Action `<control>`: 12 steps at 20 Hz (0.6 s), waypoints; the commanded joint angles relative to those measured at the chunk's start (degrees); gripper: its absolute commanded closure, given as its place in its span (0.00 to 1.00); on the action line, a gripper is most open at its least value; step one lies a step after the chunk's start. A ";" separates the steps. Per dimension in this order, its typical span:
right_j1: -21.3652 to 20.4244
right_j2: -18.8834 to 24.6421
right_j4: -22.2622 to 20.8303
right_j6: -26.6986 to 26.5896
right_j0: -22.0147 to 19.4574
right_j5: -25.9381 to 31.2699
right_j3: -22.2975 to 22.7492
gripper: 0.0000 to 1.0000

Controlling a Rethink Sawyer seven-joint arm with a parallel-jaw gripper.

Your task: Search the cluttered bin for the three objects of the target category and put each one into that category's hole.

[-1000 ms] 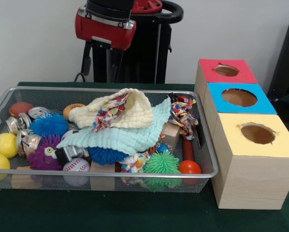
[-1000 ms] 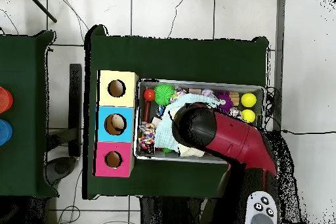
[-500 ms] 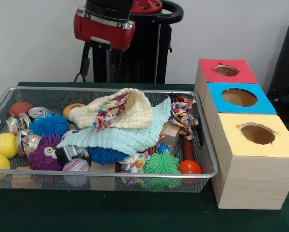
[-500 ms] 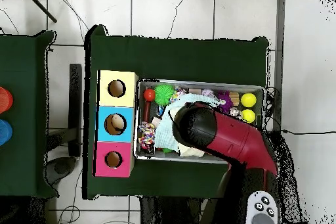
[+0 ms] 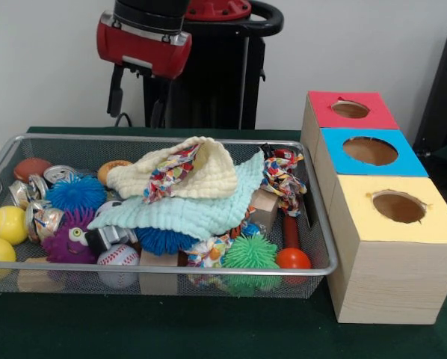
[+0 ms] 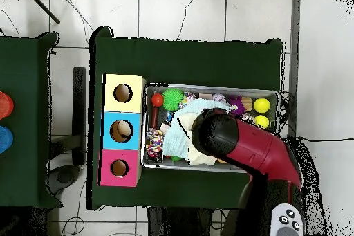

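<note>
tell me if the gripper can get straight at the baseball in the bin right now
Probably yes: the baseball lies uncovered near the bin's front edge, clear of the cloths, and the gripper hangs open above the middle.

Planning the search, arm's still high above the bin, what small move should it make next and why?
Probably lower the gripper toward the cream cloth. It hangs open above the bin's middle holding nothing, and that cloth and the mint cloth cover the middle toys.

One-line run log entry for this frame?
end effector: open, empty, above wire bin middle | cloths: piled over toys | box holes: nothing visible inside
</note>
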 commanded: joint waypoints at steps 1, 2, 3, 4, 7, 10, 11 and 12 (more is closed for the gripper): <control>1.19 3.13 0.05 8.43 -2.19 -1.09 -0.82 0.00; 1.17 3.61 0.01 7.99 -2.59 -1.32 -0.59 0.00; 1.24 4.12 0.01 7.49 -3.09 -1.48 -0.55 0.00; 1.29 4.47 0.00 7.19 -3.42 -1.61 -0.49 0.00; 1.41 6.14 0.09 5.80 -4.92 -1.74 -0.25 0.00; 0.96 8.99 0.16 3.19 -7.46 -1.78 0.38 0.00; 0.79 9.98 0.05 2.36 -8.40 -2.04 0.81 0.00; 0.77 10.23 -0.15 2.20 -8.68 -2.06 0.80 0.00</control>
